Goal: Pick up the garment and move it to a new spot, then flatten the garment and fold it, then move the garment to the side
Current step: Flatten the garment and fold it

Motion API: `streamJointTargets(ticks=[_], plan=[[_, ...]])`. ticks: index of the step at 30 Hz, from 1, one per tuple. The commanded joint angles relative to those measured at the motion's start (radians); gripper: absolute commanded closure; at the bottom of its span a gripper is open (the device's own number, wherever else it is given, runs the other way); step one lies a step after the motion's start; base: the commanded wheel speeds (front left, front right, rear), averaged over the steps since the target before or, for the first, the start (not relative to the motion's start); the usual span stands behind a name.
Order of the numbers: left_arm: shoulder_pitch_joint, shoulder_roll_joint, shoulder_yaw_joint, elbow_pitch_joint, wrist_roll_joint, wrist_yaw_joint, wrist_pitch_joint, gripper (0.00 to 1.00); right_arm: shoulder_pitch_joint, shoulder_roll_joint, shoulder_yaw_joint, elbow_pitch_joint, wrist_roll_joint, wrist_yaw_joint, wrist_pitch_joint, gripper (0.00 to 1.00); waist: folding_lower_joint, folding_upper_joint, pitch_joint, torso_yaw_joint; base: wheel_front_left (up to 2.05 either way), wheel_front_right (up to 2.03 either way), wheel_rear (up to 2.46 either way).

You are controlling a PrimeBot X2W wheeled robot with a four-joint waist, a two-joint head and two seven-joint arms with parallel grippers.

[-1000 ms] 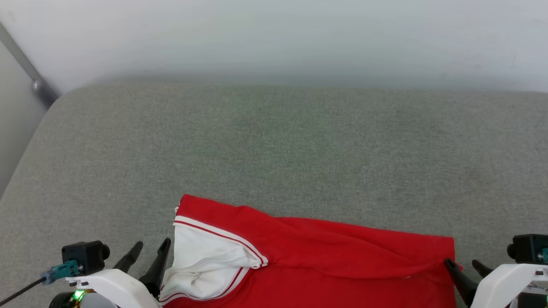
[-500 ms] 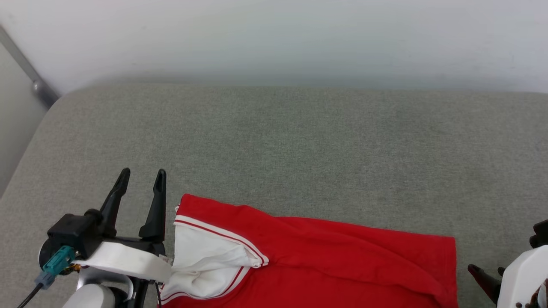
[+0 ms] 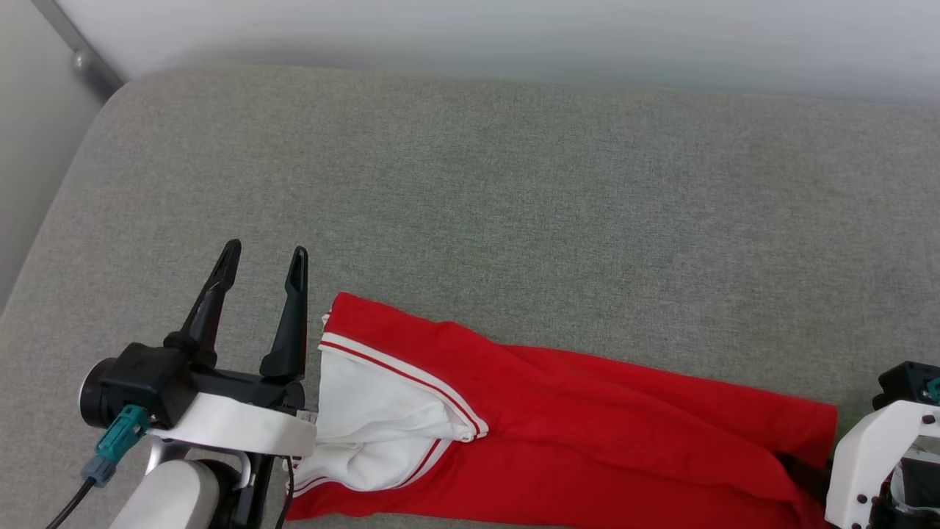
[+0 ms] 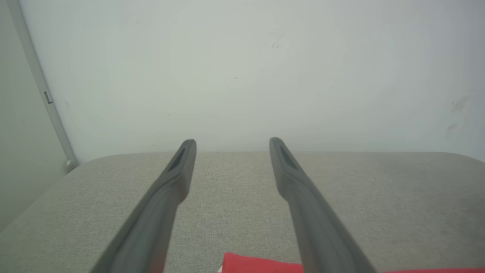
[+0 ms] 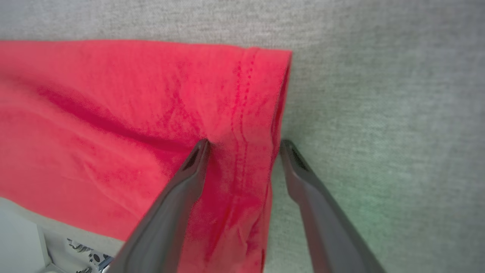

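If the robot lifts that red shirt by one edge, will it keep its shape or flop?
Probably flop: the garment lies in soft folds on the grey cushion. It looks thin, so likely light. Pushed, it would likely bunch, given its creases.

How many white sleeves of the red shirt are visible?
1. The white sleeve lies at the left end of the shirt, beside the left hand. Another may be hidden in the folds.
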Motion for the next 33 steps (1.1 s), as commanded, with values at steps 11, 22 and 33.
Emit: streamJointTargets(ticks=[11, 22, 33], plan=[[0.055, 0.007, 0.015, 0.062, 0.032, 0.001, 0.000, 0.00, -0.044, -0.068, 0.093, 0.038, 0.071, 0.000, -0.047, 1.00, 0.0000, -0.0001, -0.069, -0.046, 0.00, 0.00, 0.00], [0.119, 0.010, 0.019, 0.030, 0.018, 0.041, 0.020, 0.00, -0.061, -0.130, -0.109, -0.044, 0.013, -0.001, 0.053, 1.00, 0.0000, -0.0001, -0.108, -0.103, 0.00, 0.00, 0.00], [0.122, 0.009, 0.000, 0.028, 0.021, 0.040, 0.027, 0.00, -0.114, 0.073, -0.249, -0.103, 0.157, 0.000, 0.264, 1.00, 0.0000, -0.0001, -0.120, -0.115, 0.00, 0.00, 0.00]])
